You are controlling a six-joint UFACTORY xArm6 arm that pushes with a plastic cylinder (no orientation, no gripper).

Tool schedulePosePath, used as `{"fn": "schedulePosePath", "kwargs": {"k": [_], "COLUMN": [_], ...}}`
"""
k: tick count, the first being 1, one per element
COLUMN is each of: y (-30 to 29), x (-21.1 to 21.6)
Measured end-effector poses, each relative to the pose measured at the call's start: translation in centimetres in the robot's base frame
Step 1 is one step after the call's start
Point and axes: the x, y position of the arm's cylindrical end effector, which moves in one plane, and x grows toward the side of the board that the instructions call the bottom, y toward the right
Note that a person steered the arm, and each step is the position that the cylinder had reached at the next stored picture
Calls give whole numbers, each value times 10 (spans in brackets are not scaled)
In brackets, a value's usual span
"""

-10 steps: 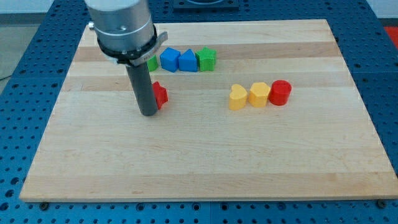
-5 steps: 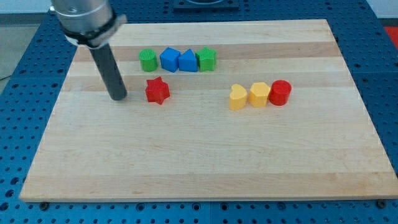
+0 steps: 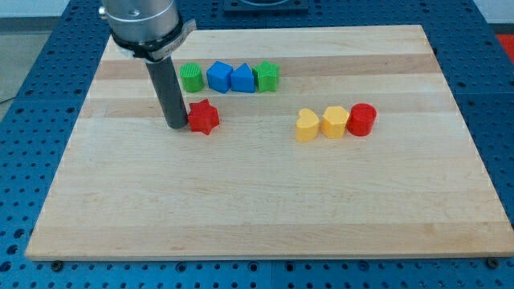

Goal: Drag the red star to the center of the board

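Note:
The red star [image 3: 204,117] lies on the wooden board [image 3: 265,201], left of the board's middle. My tip [image 3: 177,126] stands just to the view's left of the star, touching or almost touching its left side. The dark rod rises from the tip toward the view's top left.
A row of a green block [image 3: 191,78], two blue blocks [image 3: 219,77] [image 3: 242,79] and a green block [image 3: 267,77] lies above the star. To the right lie a yellow heart [image 3: 306,126], a yellow block [image 3: 335,122] and a red cylinder [image 3: 362,120].
My tip went from beside the star out to the view's left, then came back right up against the star's left side. The star has barely moved.

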Motion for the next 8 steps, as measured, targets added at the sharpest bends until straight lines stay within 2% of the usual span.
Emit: {"fn": "schedulePosePath", "kwargs": {"k": [2, 3, 4, 6, 8], "y": [78, 98, 98, 114, 95], "x": [0, 0, -14, -5, -12]}}
